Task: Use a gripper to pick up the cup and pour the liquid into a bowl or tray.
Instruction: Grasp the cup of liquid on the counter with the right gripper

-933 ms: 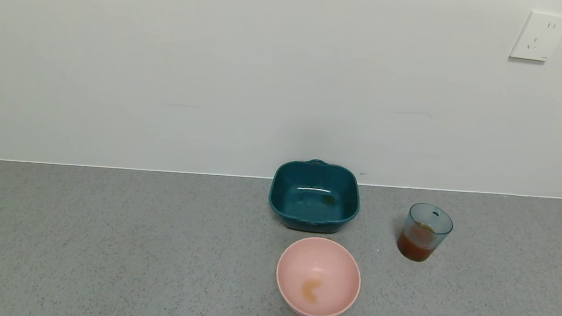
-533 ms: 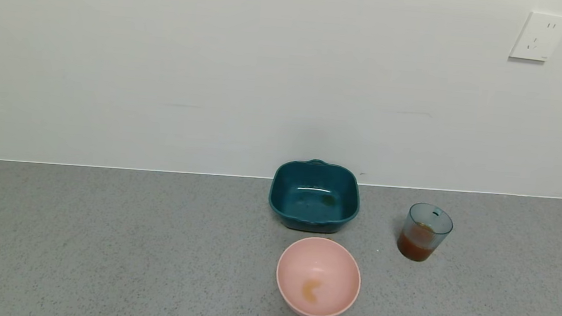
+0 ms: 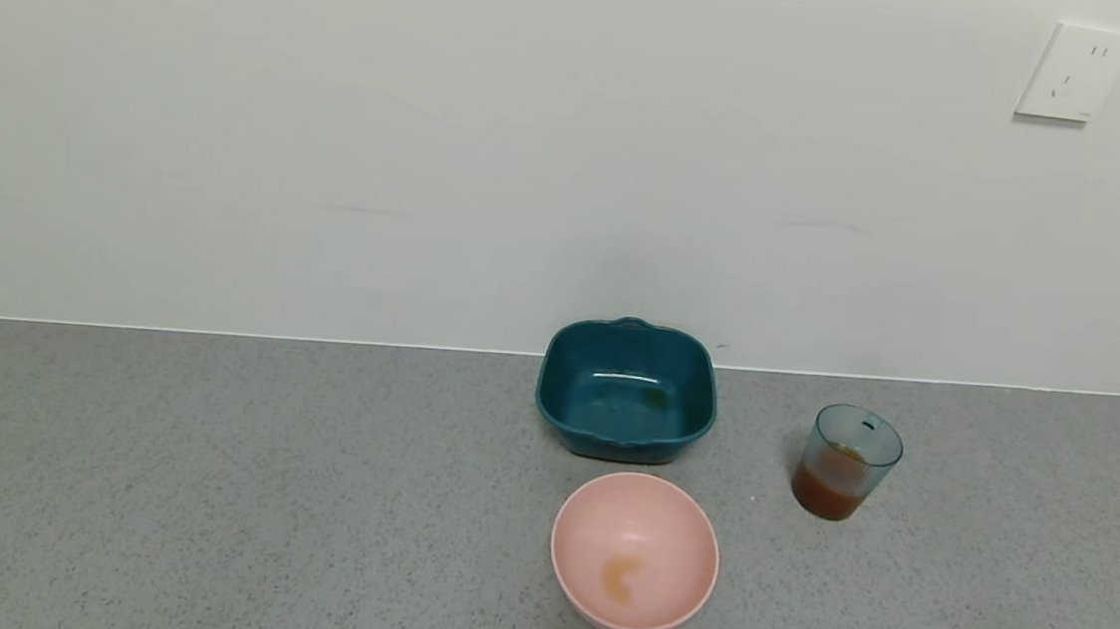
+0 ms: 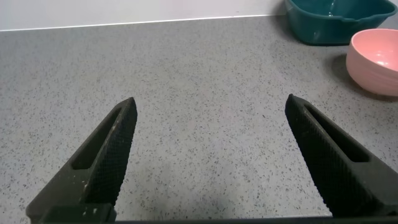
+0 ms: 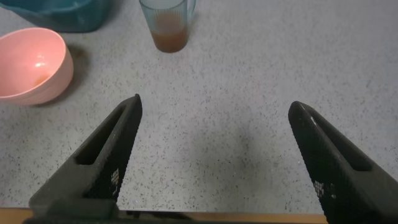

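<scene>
The ribbed blue-grey cup (image 3: 846,462) stands upright on the speckled grey countertop (image 3: 207,487), untouched, its lower part filled with reddish-brown liquid (image 3: 831,491). Taking the cup as the landmark: the dark teal basin (image 3: 626,390) sits well to its left and slightly farther back, close to the white wall (image 3: 433,145), with a small dark patch on its floor. The round pink bowl (image 3: 634,552) lies to the cup's left and nearer the robot, just in front of the basin, with an orange smear (image 3: 621,576) inside. High above the cup and to its right, a white wall socket (image 3: 1075,73) is mounted on the wall.

Neither arm shows in the head view. The right gripper (image 5: 214,155) hovers over bare countertop on the robot's side of the cup, jaws spread wide and holding nothing — the cup (image 5: 168,25) and pink bowl (image 5: 31,65) lie ahead of it. The left gripper (image 4: 211,152) is likewise spread wide and holding nothing, well above the countertop far to the cup's left, with the basin (image 4: 333,22) and pink bowl (image 4: 376,59) off to one side.
</scene>
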Robot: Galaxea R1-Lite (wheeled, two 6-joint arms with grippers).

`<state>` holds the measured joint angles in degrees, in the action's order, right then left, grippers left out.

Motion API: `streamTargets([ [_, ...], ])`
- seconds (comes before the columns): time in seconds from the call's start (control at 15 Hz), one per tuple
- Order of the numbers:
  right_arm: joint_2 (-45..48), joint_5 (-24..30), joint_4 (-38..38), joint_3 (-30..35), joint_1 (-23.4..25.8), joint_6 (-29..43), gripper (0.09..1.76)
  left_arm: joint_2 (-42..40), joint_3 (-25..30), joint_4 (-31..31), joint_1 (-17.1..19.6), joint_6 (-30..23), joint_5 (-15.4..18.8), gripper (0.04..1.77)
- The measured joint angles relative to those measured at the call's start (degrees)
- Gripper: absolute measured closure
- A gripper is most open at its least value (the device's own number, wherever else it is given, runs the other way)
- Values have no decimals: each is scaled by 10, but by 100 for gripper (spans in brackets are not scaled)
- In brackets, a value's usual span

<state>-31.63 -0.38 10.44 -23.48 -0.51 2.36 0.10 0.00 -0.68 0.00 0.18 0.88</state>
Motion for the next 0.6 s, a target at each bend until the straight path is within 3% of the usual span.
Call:
streamTargets([
  [0.6,-322,19,-122,-42,2,0,14,0,0,0,0,0,0,9],
])
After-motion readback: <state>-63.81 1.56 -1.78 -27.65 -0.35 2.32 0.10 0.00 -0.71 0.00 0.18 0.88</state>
